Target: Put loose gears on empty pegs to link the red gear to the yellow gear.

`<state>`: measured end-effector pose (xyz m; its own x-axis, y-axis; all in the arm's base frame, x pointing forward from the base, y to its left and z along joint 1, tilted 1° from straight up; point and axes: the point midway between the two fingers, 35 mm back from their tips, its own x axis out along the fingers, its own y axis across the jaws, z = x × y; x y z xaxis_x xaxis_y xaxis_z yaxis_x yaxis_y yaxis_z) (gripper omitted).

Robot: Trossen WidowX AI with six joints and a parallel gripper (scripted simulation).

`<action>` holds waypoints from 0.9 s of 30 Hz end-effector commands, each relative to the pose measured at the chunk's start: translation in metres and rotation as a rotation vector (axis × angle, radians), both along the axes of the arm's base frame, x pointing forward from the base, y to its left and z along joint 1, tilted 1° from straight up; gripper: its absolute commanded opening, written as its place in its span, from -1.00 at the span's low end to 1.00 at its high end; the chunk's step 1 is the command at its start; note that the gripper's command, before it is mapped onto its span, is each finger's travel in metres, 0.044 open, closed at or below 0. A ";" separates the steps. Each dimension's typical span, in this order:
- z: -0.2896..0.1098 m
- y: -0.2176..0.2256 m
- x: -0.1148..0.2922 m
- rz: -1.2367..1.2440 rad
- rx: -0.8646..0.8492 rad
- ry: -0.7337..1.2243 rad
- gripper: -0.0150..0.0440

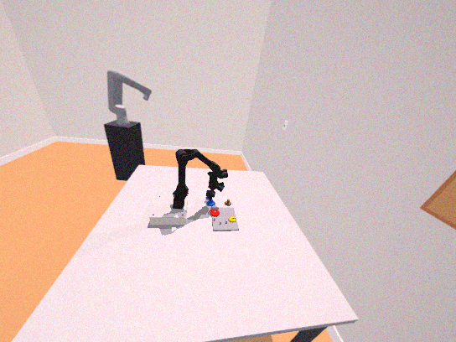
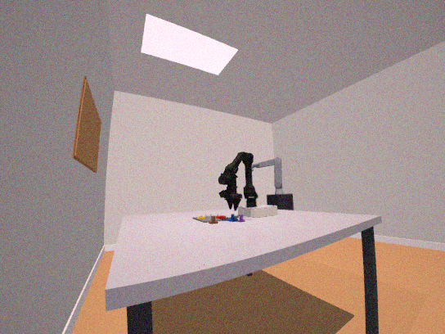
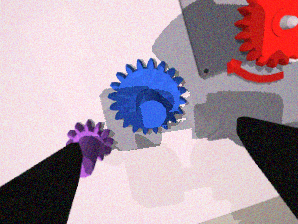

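The gripper is open and empty, pointing down above the blue gear. In the wrist view this gear stands on the table, between and beyond the fingertips. A smaller purple gear stands beside it, partly behind the left finger. A brown gear stands behind the grey board. The red gear and yellow gear are on the board. Bare pegs show between them.
A pale block stands beside the arm's base. The red arrow lies by the red gear. A grey arm-like shape on a dark pedestal stands beyond the table.
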<state>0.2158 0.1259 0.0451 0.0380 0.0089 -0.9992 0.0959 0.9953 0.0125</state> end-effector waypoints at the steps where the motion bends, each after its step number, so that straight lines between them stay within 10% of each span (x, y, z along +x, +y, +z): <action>1: 0.002 0.002 0.002 -0.012 0.004 0.001 1.00; 27: -0.039 0.002 0.004 -0.012 0.004 0.001 1.00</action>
<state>0.2216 0.1284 0.0093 0.0435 0.0123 -0.9990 0.1033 0.9945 0.0167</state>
